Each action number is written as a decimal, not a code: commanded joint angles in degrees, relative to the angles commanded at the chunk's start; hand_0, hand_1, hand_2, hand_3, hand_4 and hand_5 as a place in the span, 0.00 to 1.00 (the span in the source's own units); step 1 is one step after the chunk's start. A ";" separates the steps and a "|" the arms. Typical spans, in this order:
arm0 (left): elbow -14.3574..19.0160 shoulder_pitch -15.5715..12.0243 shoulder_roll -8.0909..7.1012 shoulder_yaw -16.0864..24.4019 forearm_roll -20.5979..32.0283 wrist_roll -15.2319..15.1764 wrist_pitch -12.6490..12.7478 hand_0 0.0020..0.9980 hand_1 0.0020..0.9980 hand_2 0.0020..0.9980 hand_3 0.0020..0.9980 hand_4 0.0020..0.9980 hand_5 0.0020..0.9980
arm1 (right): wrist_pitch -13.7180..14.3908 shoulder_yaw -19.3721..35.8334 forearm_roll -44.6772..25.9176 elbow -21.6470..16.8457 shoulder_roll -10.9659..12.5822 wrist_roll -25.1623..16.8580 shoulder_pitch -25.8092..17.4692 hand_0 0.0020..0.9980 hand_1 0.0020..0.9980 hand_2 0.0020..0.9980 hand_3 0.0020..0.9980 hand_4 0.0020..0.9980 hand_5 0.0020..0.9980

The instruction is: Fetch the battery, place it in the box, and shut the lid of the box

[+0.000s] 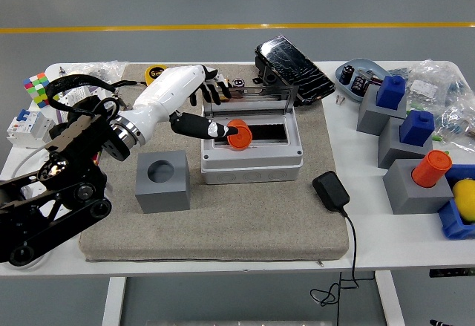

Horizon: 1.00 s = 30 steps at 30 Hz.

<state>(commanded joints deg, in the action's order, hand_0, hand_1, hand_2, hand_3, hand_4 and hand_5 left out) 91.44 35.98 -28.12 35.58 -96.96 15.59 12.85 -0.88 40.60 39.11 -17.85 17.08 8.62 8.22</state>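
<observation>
Nearest the camera, just right of the box (252, 151), a black adapter (331, 191) is lying on the grey mat (223, 222), its cable trailing off the table's (371, 248) near edge. Left of the box, a grey block (161, 181) with a round hole in its top is sitting on the mat, close to the box but not touching it.

Now the box itself: pale grey, and its clear, see-through lid (293, 70) is standing open at its back edge. Inside, the battery (238, 134) is lying in the dark recess toward the left end, an orange cylinder with its round end face turned toward the camera.

The left hand (194, 103) is hanging over the box's left edge, white shell, black fingers loosely spread and gripping nothing. One dark finger (194, 125) is reaching toward the battery, its pale tip right at the orange rim; whether it is touching, I cannot tell.

Well right of the box, stepped grey stands are carrying two blue blocks (404, 107) and an orange cylinder (431, 167).

Behind and left of the box, a yellow tape measure (154, 72) is peeking out past the arm, and at the far left a colour cube (40, 90) is sitting on the table.
</observation>
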 joint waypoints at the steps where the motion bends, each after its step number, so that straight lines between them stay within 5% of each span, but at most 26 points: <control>1: -0.50 0.00 -0.16 -0.41 0.22 0.34 -0.43 0.25 0.47 0.50 0.52 1.00 0.40 | -0.05 -0.12 -0.05 0.06 0.03 0.02 -0.01 0.67 0.66 0.62 0.53 0.91 0.48; 3: -1.86 0.24 0.07 -1.35 0.12 0.99 -1.28 0.28 0.57 0.58 0.59 1.00 0.41 | -0.09 -0.27 -0.22 0.22 -0.02 0.03 0.00 0.67 0.66 0.62 0.53 0.91 0.48; 8: -5.82 0.73 2.24 -3.18 -0.71 1.76 -2.73 0.28 0.57 0.58 0.59 1.00 0.41 | -0.05 -0.07 -0.16 0.04 -0.03 -0.02 0.14 0.67 0.66 0.62 0.53 0.91 0.48; 9: -6.34 0.95 2.59 -3.61 -0.55 1.98 -3.02 0.32 0.62 0.65 0.68 1.00 0.44 | -0.04 -0.06 -0.14 0.01 0.00 -0.02 0.17 0.67 0.66 0.62 0.53 0.91 0.48; 19: -9.23 4.55 6.61 -8.71 1.65 2.75 -4.23 0.32 0.63 0.65 0.68 1.00 0.46 | -0.11 -0.86 -0.54 0.27 -0.07 0.06 0.15 0.67 0.66 0.62 0.53 0.91 0.48; 20: -9.61 5.11 7.45 -9.15 2.00 2.65 -4.10 0.32 0.63 0.65 0.68 1.00 0.46 | -0.09 -0.91 -0.55 0.22 -0.09 0.04 0.17 0.67 0.66 0.62 0.53 0.91 0.48; 21: -9.86 5.54 8.08 -9.42 2.30 2.54 -3.96 0.31 0.62 0.63 0.66 0.87 0.46 | -0.09 -0.97 -0.55 0.18 -0.10 0.03 0.22 0.67 0.66 0.62 0.53 0.91 0.48; 30: -15.87 10.17 15.58 -12.88 13.65 -0.04 -2.57 0.32 0.62 0.63 0.65 0.82 0.46 | -0.04 -1.91 -0.75 0.02 -0.15 -0.02 0.66 0.67 0.66 0.62 0.53 0.91 0.49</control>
<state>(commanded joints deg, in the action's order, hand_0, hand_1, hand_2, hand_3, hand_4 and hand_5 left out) 75.57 46.15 -12.53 22.70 -83.31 15.55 10.28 -0.92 38.69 38.37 -17.82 16.94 8.60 8.88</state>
